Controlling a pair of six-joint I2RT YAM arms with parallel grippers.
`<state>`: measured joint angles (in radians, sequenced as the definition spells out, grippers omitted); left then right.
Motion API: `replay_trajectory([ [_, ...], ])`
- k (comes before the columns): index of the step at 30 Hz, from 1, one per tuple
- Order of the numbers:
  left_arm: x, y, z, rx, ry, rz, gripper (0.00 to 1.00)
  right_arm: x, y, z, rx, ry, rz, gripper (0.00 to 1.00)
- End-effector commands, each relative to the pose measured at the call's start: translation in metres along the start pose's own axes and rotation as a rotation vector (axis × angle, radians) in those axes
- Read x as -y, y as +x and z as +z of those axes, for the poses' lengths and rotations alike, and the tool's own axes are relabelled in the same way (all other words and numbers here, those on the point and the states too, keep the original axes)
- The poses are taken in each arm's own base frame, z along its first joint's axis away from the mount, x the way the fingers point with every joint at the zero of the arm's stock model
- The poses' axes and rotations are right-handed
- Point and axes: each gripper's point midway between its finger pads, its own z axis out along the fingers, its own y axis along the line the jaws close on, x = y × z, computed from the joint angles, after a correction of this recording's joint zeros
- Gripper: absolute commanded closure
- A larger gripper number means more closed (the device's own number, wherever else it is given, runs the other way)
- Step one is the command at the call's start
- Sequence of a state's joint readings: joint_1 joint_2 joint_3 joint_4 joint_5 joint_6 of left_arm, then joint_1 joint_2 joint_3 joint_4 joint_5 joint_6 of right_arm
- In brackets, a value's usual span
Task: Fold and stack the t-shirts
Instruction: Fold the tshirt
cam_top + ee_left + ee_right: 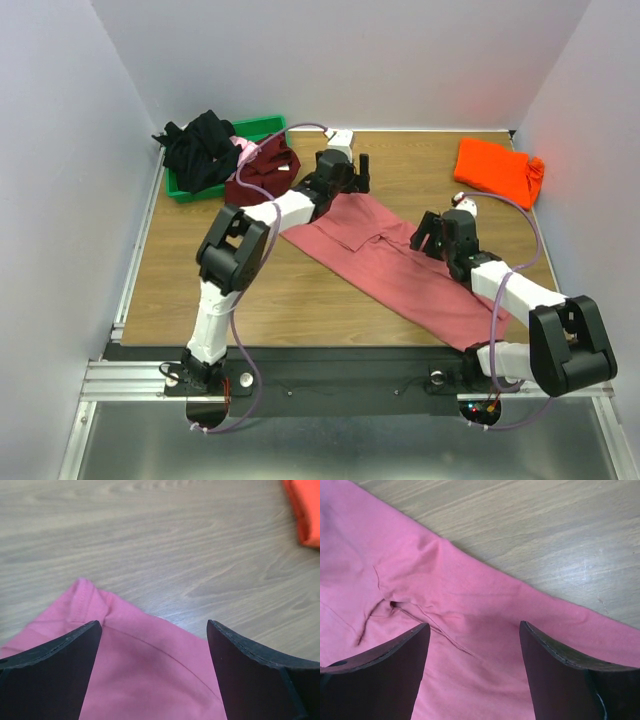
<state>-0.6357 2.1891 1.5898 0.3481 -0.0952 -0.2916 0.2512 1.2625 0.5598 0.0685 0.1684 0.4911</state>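
One salmon-pink t-shirt (390, 262) lies spread slantwise across the middle of the tabletop (180, 280), from far centre to the near right edge. And the end effectors? (A)

Both are over it, jaws apart, nothing between them. The left end effector (154, 630) hangs at the shirt's far corner, the right end effector (472, 630) over a creased patch by its edge. Whether either touches the cloth, I can't tell. (B)

The other shirts? (A)

The orange t-shirt (497, 168) lies folded at the far right. The black t-shirt (200, 148) and maroon t-shirt (262, 170) are heaped far left, on the green bin (262, 127). (B)
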Motion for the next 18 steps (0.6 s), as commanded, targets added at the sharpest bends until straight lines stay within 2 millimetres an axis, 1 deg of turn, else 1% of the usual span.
replay_trajectory([
  [1, 0.018, -0.082, -0.066, 0.165, 0.021, -0.014, 0.02, 0.001, 0.005, 0.000, 0.000, 0.014, 0.004, 0.22],
  [2, 0.014, -0.075, -0.071, 0.152, 0.017, -0.015, 0.02, 0.002, 0.008, 0.001, -0.009, 0.016, 0.000, 0.22],
  [3, 0.007, -0.056, -0.080, 0.116, 0.007, -0.015, 0.02, 0.001, 0.010, 0.001, -0.014, 0.015, 0.001, 0.22],
  [6, 0.001, -0.024, -0.089, 0.051, 0.024, -0.020, 0.02, -0.002, 0.016, 0.002, -0.024, 0.014, -0.014, 0.22],
  [7, -0.004, -0.005, -0.094, 0.016, 0.023, -0.019, 0.02, -0.002, 0.020, 0.003, -0.033, 0.019, -0.021, 0.22],
  [8, -0.012, 0.017, -0.098, -0.024, 0.009, -0.024, 0.01, -0.007, 0.020, 0.003, -0.031, 0.013, -0.030, 0.22],
  [9, -0.014, 0.020, -0.100, -0.020, 0.011, -0.028, 0.02, -0.007, 0.023, 0.005, -0.038, 0.017, -0.035, 0.22],
  [10, -0.017, 0.028, -0.100, -0.031, 0.005, -0.029, 0.02, -0.008, 0.026, 0.005, -0.043, 0.021, -0.043, 0.22],
  [12, -0.022, 0.044, -0.097, -0.062, -0.004, -0.027, 0.02, -0.010, 0.027, 0.007, -0.048, 0.023, -0.048, 0.22],
  [13, -0.026, 0.058, -0.093, -0.094, -0.006, -0.026, 0.02, -0.008, 0.029, 0.009, -0.048, 0.037, -0.050, 0.22],
  [15, -0.028, 0.072, -0.088, -0.126, -0.005, -0.041, 0.02, -0.008, 0.034, 0.008, -0.051, 0.041, -0.055, 0.22],
  [16, -0.031, 0.083, -0.086, -0.148, -0.013, -0.044, 0.02, -0.007, 0.035, 0.007, -0.050, 0.045, -0.057, 0.22],
  [18, -0.032, 0.088, -0.081, -0.152, -0.011, -0.049, 0.02, -0.007, 0.036, 0.004, -0.045, 0.045, -0.055, 0.22],
])
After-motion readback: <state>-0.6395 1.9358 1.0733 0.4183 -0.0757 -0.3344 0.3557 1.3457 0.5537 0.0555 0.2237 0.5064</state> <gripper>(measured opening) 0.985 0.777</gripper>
